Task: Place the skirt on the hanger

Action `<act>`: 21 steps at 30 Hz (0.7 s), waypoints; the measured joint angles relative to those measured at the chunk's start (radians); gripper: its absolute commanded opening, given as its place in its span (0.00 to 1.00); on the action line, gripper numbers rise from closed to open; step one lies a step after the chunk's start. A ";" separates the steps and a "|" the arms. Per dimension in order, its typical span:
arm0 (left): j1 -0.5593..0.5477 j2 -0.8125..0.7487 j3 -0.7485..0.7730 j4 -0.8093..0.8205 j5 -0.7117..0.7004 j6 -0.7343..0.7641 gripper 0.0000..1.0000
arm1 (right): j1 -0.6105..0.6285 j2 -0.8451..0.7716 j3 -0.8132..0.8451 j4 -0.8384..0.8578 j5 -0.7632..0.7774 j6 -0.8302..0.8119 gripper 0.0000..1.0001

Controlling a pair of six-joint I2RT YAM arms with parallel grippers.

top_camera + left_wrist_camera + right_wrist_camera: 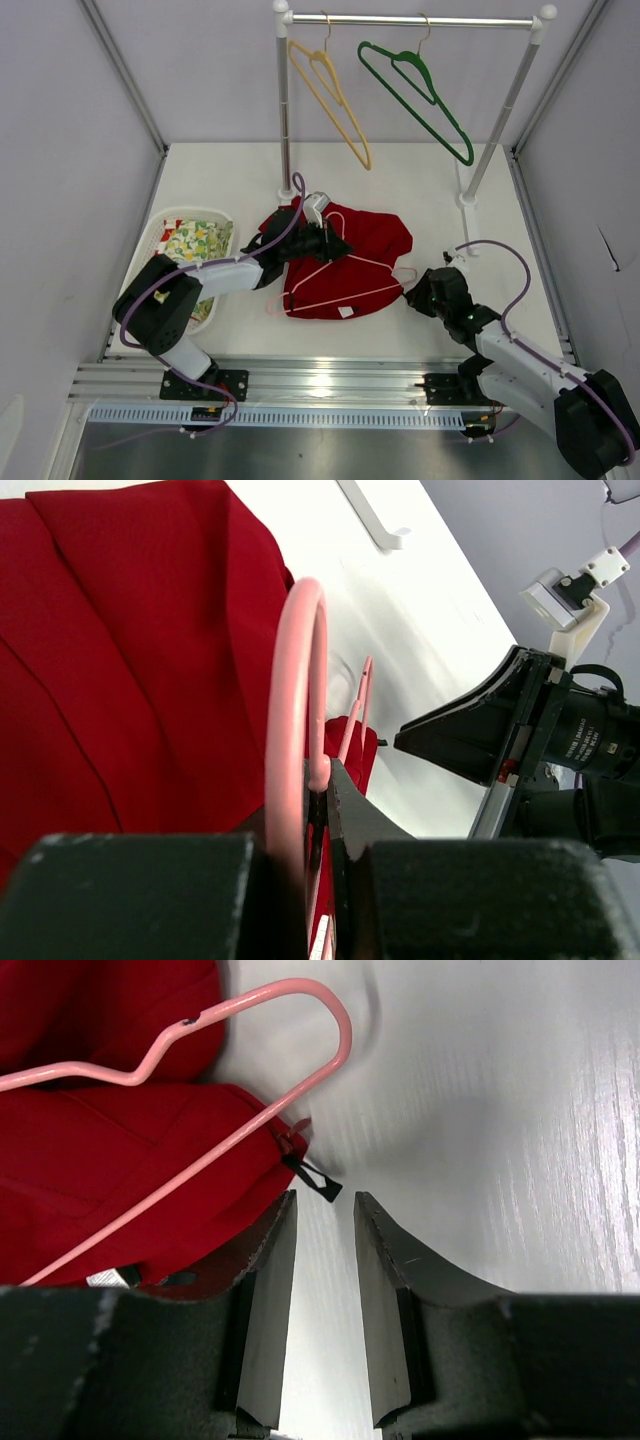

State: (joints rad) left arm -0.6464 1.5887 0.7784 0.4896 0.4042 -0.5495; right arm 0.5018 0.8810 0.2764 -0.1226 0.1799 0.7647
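The red skirt (365, 240) lies spread in the middle of the white table. On it lies the pale pink hanger (345, 262), its hook pointing toward the back. My left gripper (330, 243) is over the skirt's left part, shut on the hanger's hook (295, 670) with red cloth (130, 660) beneath. My right gripper (415, 292) sits low at the skirt's right edge, open with only bare table between its fingers (275, 1260). Just ahead of it are the hanger's rounded end (335, 1035), the skirt's hem (100, 1150) and a small black loop (315, 1180).
A clothes rail (420, 19) at the back carries a yellow hanger (335, 100) and a dark green hanger (420, 95); its feet (467, 200) stand behind the skirt. A white basket (160, 225) holding floral cloth (198, 242) sits at the left.
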 measured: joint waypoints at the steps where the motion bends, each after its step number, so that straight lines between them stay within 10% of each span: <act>1: 0.000 0.000 0.000 -0.001 0.000 0.000 0.00 | 0.000 0.012 0.000 0.009 0.000 -0.002 0.35; 21: 0.006 0.000 0.024 -0.048 0.011 0.001 0.00 | 0.054 0.098 -0.002 0.114 0.045 -0.026 0.35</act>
State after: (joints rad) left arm -0.6403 1.5887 0.8024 0.4416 0.4156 -0.5488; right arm 0.5556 0.9794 0.2749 -0.0086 0.2253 0.7391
